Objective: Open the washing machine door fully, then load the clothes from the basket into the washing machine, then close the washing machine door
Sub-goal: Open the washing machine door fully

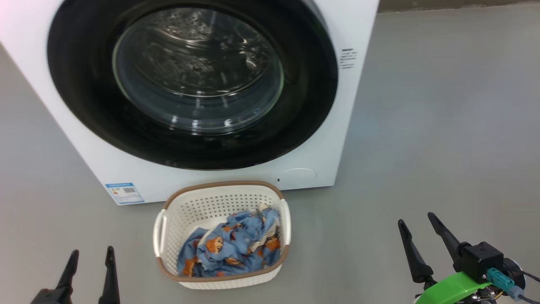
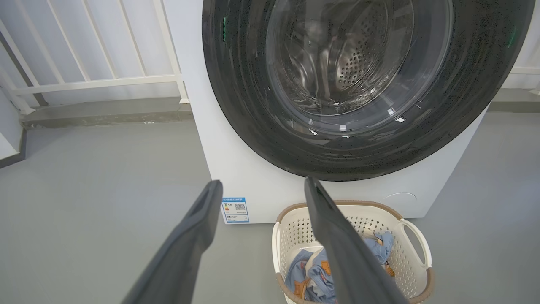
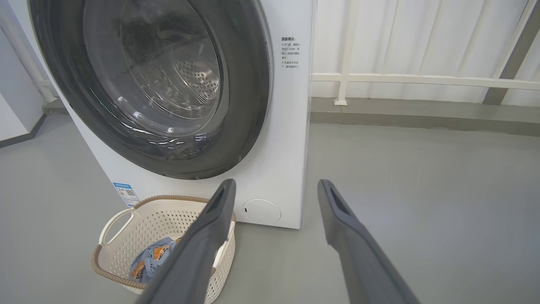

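The round black washing machine door [image 1: 84, 105] sits shut, ahead of and above the left gripper [image 1: 93, 250] and right gripper [image 1: 415, 218], both empty with jaws spread wide, neither clearly nearer; the basket [image 1: 223, 185] of bear-print clothes [image 1: 236, 245] stands between them, just before that door.

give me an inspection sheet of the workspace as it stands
surface: grey floor, smooth
job's things: washing machine door shut on the washing machine; basket on the floor just in front, clothes inside it
clutter: nothing seen
grippers: left gripper and right gripper low on either side of the basket, jaws open, holding nothing
cables: teal plug and dark cable at the right wrist
surroundings: white railing and grey kerb behind the machine
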Controlling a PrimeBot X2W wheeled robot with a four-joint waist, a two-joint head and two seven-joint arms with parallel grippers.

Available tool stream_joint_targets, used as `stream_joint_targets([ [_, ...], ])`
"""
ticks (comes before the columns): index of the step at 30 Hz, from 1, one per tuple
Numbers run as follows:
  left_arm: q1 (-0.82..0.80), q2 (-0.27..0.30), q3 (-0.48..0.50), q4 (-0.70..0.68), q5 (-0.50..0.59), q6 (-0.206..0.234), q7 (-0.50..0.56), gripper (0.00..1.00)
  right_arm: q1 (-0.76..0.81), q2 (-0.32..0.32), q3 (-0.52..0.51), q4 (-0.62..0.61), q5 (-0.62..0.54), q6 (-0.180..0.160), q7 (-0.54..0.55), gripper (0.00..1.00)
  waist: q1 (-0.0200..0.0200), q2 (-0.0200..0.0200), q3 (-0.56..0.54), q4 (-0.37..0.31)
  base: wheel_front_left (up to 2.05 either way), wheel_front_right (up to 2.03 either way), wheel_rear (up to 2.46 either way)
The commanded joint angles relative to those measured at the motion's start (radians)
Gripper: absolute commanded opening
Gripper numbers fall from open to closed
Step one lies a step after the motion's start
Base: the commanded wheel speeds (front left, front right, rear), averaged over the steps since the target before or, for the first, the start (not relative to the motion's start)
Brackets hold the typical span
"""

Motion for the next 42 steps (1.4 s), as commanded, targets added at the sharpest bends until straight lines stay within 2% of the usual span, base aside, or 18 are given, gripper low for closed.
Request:
stream_joint_targets([
  [1, -0.03, 0.017, 0.037, -0.038, 0.005, -0.003, -0.01, 1.0, -0.023, -0.006, 0.019, -0.025, -0.015, -0.001, -0.012, 1.0, 0.0, -0.0001, 0.001, 0.0, 1.24, 1.08, -2.31],
  [11, -0.028, 0.009, 0.043, -0.049, -0.014, -0.003, -0.01, 1.0, -0.023, -0.002, 0.019, -0.026, -0.016, -0.001, -0.012, 1.0, 0.0, -0.0001, 0.003, -0.001, 0.75, 0.69, -1.45],
  [26, -0.026, 0.008, 0.043, -0.036, -0.024, -0.003, -0.01, 1.0, -0.024, 0.001, 0.012, -0.034, -0.016, -0.001, -0.012, 1.0, 0.0, -0.0001, 0.002, -0.001, 0.07, 0.07, -0.13],
  [27, -0.026, 0.008, 0.043, -0.036, -0.024, -0.003, -0.01, 1.0, -0.023, 0.002, 0.012, -0.033, -0.015, -0.001, -0.012, 0.49, 0.0, -0.0001, 0.002, -0.001, 0.0, 0.0, 0.0],
  [28, -0.026, 0.008, 0.042, -0.035, -0.023, -0.003, -0.01, 1.0, -0.023, 0.002, 0.013, -0.031, -0.013, -0.001, -0.012, 0.22, 0.0, -0.0001, 0.002, 0.0, 0.0, 0.0, 0.0],
  [29, -0.026, 0.008, 0.041, -0.035, -0.022, -0.003, -0.01, 1.0, -0.023, 0.003, 0.013, -0.03, -0.009, -0.001, -0.012, 0.0, 0.0, -0.0001, 0.001, 0.0, 0.0, 0.0, 0.0],
  [38, -0.025, 0.007, 0.042, -0.037, -0.021, -0.003, -0.01, 1.0, -0.02, 0.006, 0.01, -0.036, 0.005, -0.001, -0.012, 0.0, -0.0001, -0.0001, 0.002, 0.002, 0.0, 0.0, 0.0],
  [42, -0.025, 0.006, 0.04, -0.039, -0.022, -0.003, -0.01, 1.0, -0.02, 0.02, -0.006, -0.041, 0.048, -0.001, -0.012, 0.0, -0.0001, -0.0001, 0.005, 0.005, 0.0, 0.0, 0.0],
])
